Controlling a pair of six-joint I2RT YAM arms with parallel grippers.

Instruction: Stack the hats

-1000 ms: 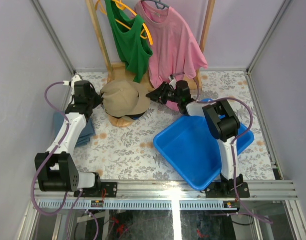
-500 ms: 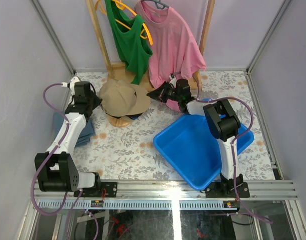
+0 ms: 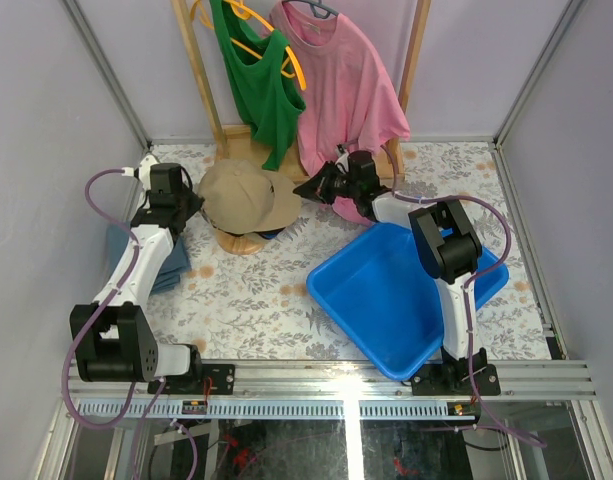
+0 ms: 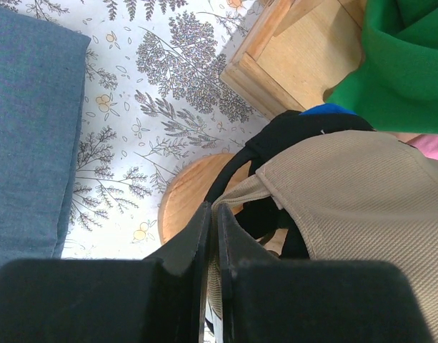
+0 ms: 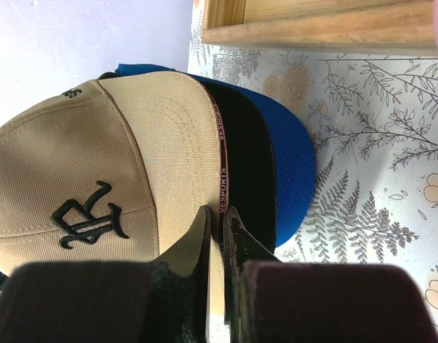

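A tan hat [image 3: 248, 195] with a black embroidered letter [image 5: 86, 218] lies on top of a black hat [image 5: 247, 164] and a royal blue hat [image 5: 290, 157]. All three sit over a round wooden stand [image 3: 241, 242]. My left gripper [image 3: 193, 200] is shut on the tan hat's back edge [image 4: 236, 196], above the stand [image 4: 186, 204]. My right gripper [image 3: 304, 187] is shut on the tan hat's brim [image 5: 197, 179]; the black and blue brims show just beside its fingers.
A blue tub [image 3: 396, 300] stands at the front right, under the right arm. A folded grey-blue cloth [image 3: 171, 262] lies by the left arm. At the back, a wooden rack [image 3: 201, 80] holds a green top [image 3: 256, 85] and a pink shirt [image 3: 346, 90].
My right gripper has shut on the tan hat's brim. The tan hat has shifted slightly to the left and back. My left gripper stays shut on it.
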